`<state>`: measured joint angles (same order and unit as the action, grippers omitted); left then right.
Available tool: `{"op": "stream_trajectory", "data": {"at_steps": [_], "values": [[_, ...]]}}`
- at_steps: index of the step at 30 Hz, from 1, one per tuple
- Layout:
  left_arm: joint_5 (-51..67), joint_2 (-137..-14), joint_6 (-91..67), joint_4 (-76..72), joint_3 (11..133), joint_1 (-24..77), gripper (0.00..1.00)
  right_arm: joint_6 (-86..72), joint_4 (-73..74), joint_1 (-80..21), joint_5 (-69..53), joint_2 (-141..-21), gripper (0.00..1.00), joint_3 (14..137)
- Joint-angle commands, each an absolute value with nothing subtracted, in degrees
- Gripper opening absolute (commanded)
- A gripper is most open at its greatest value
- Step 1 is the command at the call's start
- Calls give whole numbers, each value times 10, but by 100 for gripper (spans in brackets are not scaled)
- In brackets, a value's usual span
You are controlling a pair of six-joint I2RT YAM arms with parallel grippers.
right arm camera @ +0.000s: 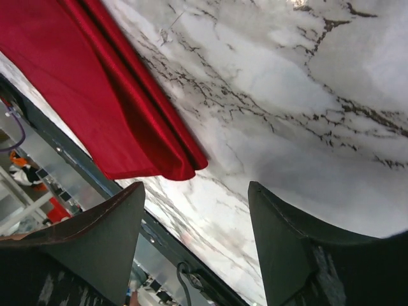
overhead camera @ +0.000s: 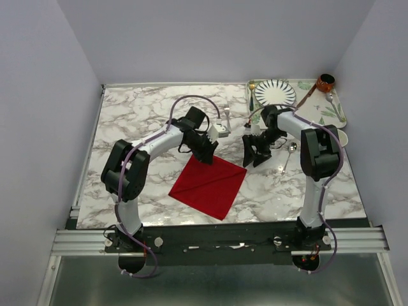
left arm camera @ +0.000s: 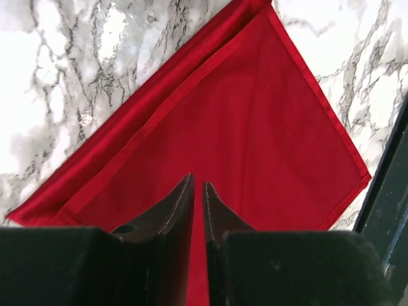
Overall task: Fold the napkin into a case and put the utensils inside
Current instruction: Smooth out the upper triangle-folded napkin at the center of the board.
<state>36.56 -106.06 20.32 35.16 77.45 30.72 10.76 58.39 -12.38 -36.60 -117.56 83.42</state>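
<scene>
Because the napkin [overhead camera: 209, 185] lies as a broad diamond in the middle of the worktop [overhead camera: 140, 121], not as a narrow pocket, the step in hand looks like another fold. The left wrist view shows a doubled edge along its upper-left side, one hem sitting just inside the other, so it appears to be folded at least once.

The left tool [overhead camera: 207, 155] hangs over the far corner of the cloth with its fingers almost together, only a thin slit between them. I see no fabric caught there. The right tool [overhead camera: 255, 155] has its fingers wide apart over bare marble, just beside the napkin's right corner.

To fold well, each tool should probably pinch all layers at a corner, not just the top one, or the stack will slide apart. Lifting low and carrying the edge straight across would keep the hems parallel. The doubled corner beside the right tool looks puffy, so a flattening press after the fold may help.

A silver fork [overhead camera: 227, 113] lies beyond the left tool and a silver spoon [overhead camera: 289, 152] lies near the right one, both clear of the cloth. A wide sweep could knock the spoon.
</scene>
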Motion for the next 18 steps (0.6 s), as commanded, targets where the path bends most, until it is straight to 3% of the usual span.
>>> {"op": "stream_trajectory", "data": {"at_steps": [1, 11, 17, 18], "values": [[330, -1085, 185, 321, 760, 315, 22, 73, 558, -128, -399, -1205, 72, 842], [334, -1113, 161, 310, 755, 315, 18, 57, 539, -145, -438, -1245, 61, 823], [335, -1113, 159, 306, 744, 316, 18, 61, 543, -145, -436, -1238, 43, 828], [336, -1112, 157, 305, 741, 316, 18, 61, 544, -145, -437, -1233, 36, 831]]}}
